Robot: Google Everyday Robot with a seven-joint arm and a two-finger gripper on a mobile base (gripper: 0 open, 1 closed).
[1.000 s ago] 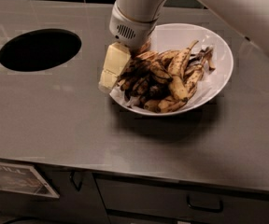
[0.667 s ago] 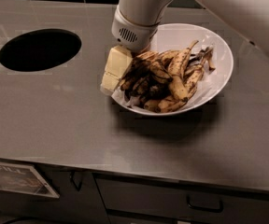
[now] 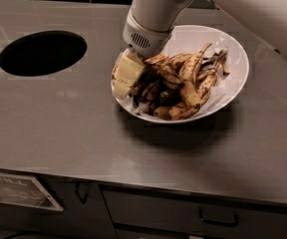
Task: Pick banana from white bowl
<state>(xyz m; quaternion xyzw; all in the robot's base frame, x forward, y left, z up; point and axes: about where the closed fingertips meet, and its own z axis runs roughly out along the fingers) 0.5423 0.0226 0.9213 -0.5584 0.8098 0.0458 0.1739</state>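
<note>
The gripper (image 3: 127, 77) hangs low over the left rim of the white bowl (image 3: 234, 48), its pale yellow pad tilted down and to the left, with the tip at the edge of the fruit pile. It is spread, though whether it grips anything cannot be told. Above it the round white wrist housing (image 3: 144, 36), with a small vent grille, leads up into the thick white arm (image 3: 159, 1), which leaves the view at the far right.

The banana (image 3: 156, 79), dark brown-black and curved, lies in the left part of the pile just beside the pad, inside the bowl. To its right lie the yellower spotted bananas (image 3: 191, 78), heaped together with their stems pointing to the far right.

The bowl stands on a grey metal counter (image 3: 59, 123). Well to its left a round dark hole (image 3: 42, 52) is cut into the counter top. Below the near edge are a drawer front with a dark handle (image 3: 218, 218) and, at the near left, a tilted label plate (image 3: 16, 190).
</note>
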